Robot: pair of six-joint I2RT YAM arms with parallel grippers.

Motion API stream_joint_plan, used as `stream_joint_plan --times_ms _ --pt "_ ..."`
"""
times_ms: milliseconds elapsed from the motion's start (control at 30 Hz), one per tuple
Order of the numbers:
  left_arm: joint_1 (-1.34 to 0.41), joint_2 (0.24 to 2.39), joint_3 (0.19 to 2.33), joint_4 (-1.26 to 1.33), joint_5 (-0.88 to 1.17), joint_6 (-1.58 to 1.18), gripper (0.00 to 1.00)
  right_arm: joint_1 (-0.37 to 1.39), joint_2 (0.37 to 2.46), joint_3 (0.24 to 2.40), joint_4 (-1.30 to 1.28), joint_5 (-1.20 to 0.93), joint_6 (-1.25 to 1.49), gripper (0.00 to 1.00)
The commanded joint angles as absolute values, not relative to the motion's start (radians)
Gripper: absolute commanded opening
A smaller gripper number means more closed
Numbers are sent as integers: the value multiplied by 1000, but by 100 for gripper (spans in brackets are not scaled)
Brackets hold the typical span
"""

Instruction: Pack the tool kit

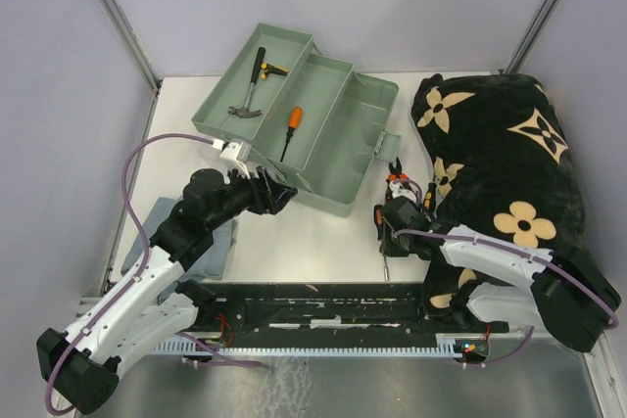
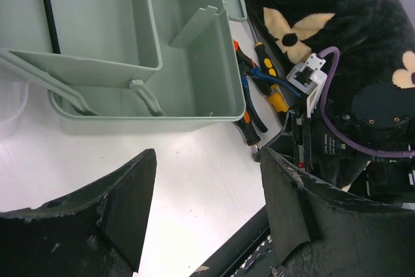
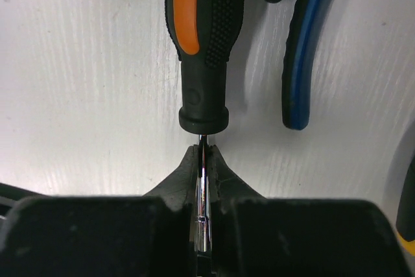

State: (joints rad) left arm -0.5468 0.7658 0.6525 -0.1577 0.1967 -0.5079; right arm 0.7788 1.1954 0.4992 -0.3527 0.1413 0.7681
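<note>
– Steel is what is pinched at this moment: the right claw (image 3: 202,160) is clenched on the bare shaft (image 3: 203,205) of the orange-and-black screwdriver (image 3: 204,43), just below the handle's collar. Can it be lifted well from there?

– It can, though care is called for. The screwdriver is seen lying flat on the tabletop (image 1: 313,242), toward its near edge, between the toolbox (image 1: 364,115) and the black blanket (image 1: 509,144). When a tool is held by a thin round shaft, the heavier handle is likely to droop or spin, so a slow, straight lift is advised.

– And the blue-handled pliers (image 3: 305,50) just beside it?

– They should be left undisturbed. The handle ought to be raised clear before any sideways travel is begun.

– Where should it be put?

– The toolbox is stood open toward the far edge, with a hammer (image 1: 250,90) and another screwdriver (image 1: 291,129) already laid in its trays. A bare stretch should be chosen, and the tool lowered level before it is let go.

– The left claw (image 2: 207,180)?

– It is spread, grasping nothing, by the toolbox's near wall. It is best held out of the path.
</note>
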Motion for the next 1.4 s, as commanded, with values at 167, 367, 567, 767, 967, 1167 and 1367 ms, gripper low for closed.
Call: stream_joint_plan --times_ms 167,367,567,767,967,1167,1367 --pt "-549 796 645 -50 279 -577 72 782 1025 443 -233 96 843 2" --pt "-551 806 665 -71 292 -530 72 782 932 428 -222 83 865 2" --pt "-549 751 787 -319 -18 -315 72 782 802 440 -268 114 870 2" --pt "-549 698 779 -369 -173 -279 75 782 711 518 -310 182 859 2" --pt "-549 681 765 -391 -315 -286 83 782 798 687 -271 182 834 2" --pt "-548 664 769 -443 -395 -298 86 782 1001 897 -227 138 826 2" --pt "-548 596 738 -458 -438 -302 87 782 1226 1098 -191 118 838 2"
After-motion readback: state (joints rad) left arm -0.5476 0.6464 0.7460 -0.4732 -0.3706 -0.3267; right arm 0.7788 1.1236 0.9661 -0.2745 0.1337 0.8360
